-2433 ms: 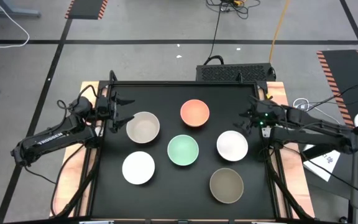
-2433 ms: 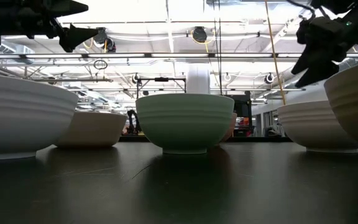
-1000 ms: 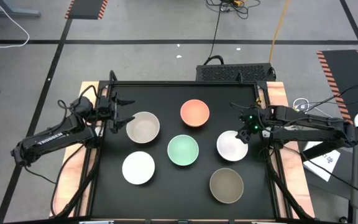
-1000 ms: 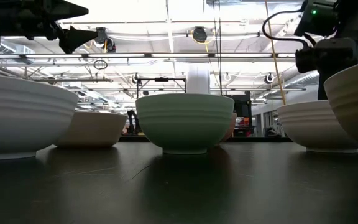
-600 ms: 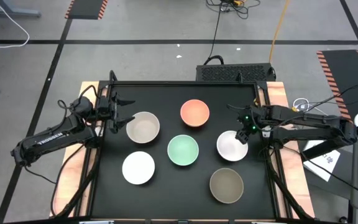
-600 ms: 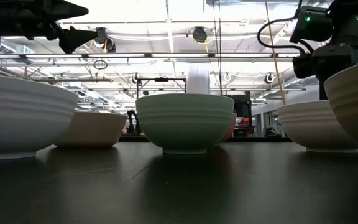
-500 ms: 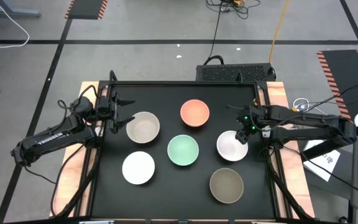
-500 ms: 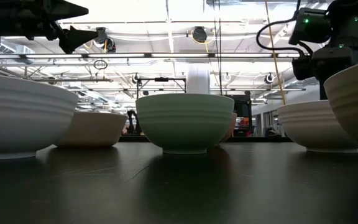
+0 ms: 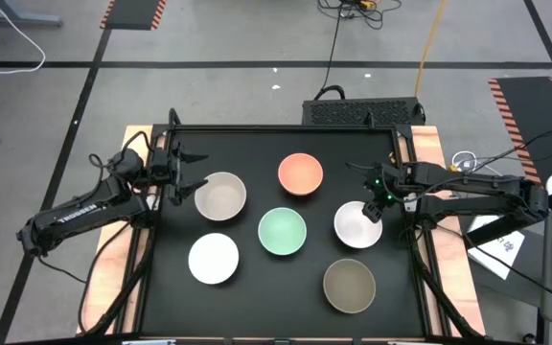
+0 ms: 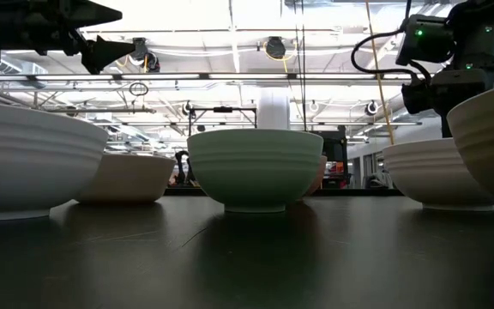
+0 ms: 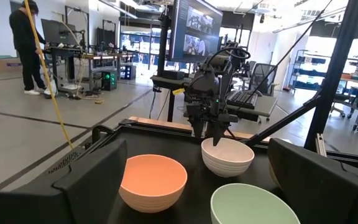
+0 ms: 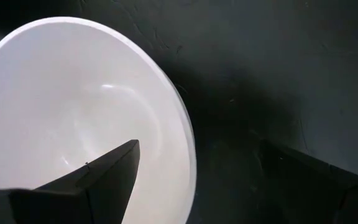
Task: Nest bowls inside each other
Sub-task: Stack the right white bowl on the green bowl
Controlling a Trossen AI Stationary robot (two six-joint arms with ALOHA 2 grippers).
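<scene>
Six bowls stand upright on their bases on the black table: a beige-grey bowl [image 9: 220, 196], a coral bowl [image 9: 300, 173], a mint bowl [image 9: 283, 231], a near-left white bowl [image 9: 213, 258], a right white bowl [image 9: 357, 223] and an olive bowl [image 9: 349, 285]. My right gripper [image 9: 376, 199] points down over the right white bowl's far-right rim [image 12: 188, 134]. It is open, with one finger [image 12: 107, 174] inside the bowl and the other [image 12: 309, 177] outside. My left gripper [image 9: 202, 169] is open, raised beside the beige-grey bowl near the table's left edge.
A raised frame edges the table [image 9: 286, 131], and wooden boards lie on both sides. A black box [image 9: 360, 111] sits beyond the far edge. Bare table shows between the bowls. A person [image 11: 25, 43] stands far off in the room.
My right gripper came from the table's right edge toward the right white bowl, tipped to point down, and lowered over its rim. In the last second it only edged slightly left. The bowls and my left arm have kept still.
</scene>
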